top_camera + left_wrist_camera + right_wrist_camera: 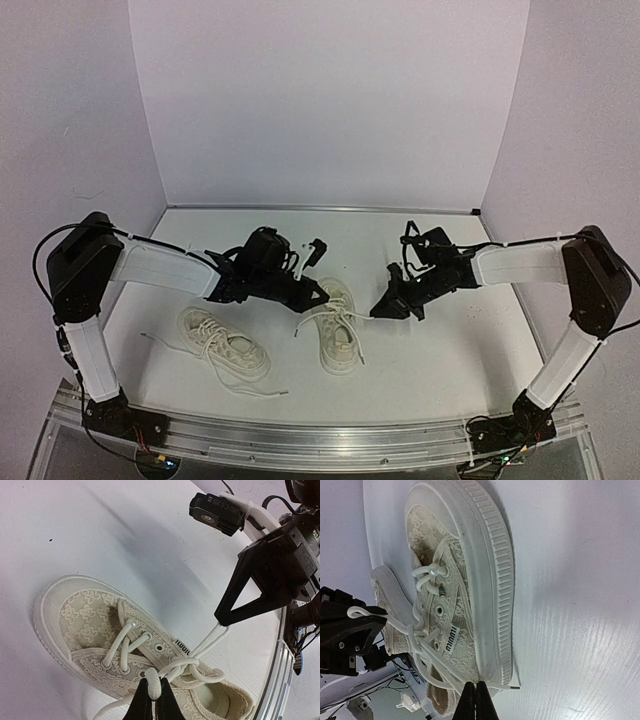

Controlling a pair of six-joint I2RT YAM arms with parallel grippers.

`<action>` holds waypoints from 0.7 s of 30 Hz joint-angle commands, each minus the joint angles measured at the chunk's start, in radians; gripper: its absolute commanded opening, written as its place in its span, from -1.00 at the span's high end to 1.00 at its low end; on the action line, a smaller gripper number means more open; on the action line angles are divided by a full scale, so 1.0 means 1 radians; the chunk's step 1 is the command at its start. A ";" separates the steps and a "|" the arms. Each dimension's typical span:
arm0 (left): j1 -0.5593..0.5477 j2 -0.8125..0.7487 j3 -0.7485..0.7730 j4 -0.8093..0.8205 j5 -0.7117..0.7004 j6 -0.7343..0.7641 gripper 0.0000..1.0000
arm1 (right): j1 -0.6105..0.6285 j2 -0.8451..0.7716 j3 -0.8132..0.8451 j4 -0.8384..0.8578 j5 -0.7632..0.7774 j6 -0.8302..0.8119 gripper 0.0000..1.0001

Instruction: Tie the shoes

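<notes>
Your left fingers are pressed shut on a lace loop and pinch it low, right over the laced front of the shoe. Your right fingers are closed too, with no gap showing. The second loop runs straight up into their tip, so they appear to have hold of it.

The shoe stands on its sole near the middle of the worktop, between the two sets of fingers. The other shoe lies to its left, nearer the left arm's base, with its laces trailing loose.

The grips look set up for cinching. Each loop leaves the knot toward an opposite side, so drawing your hands apart should tighten it down onto the eyelets. The right-hand loop is already taut, while the left one is held short and close to the knot.

Your left arm rises from its base to a high elbow at the far left, then reaches across with the wrist dipped toward the shoe. Your right arm mirrors it, with its elbow far right and its wrist angled down just beside the shoe.
</notes>
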 commanded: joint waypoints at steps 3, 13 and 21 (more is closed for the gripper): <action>0.016 -0.026 -0.003 -0.020 -0.036 0.004 1.00 | -0.021 -0.021 -0.026 -0.054 0.060 -0.034 1.00; 0.019 -0.012 -0.037 -0.023 -0.055 -0.003 1.00 | -0.041 -0.011 -0.045 -0.064 0.088 -0.049 1.00; 0.019 -0.008 -0.061 -0.008 -0.057 -0.019 1.00 | -0.048 0.004 -0.039 -0.066 0.094 -0.058 1.00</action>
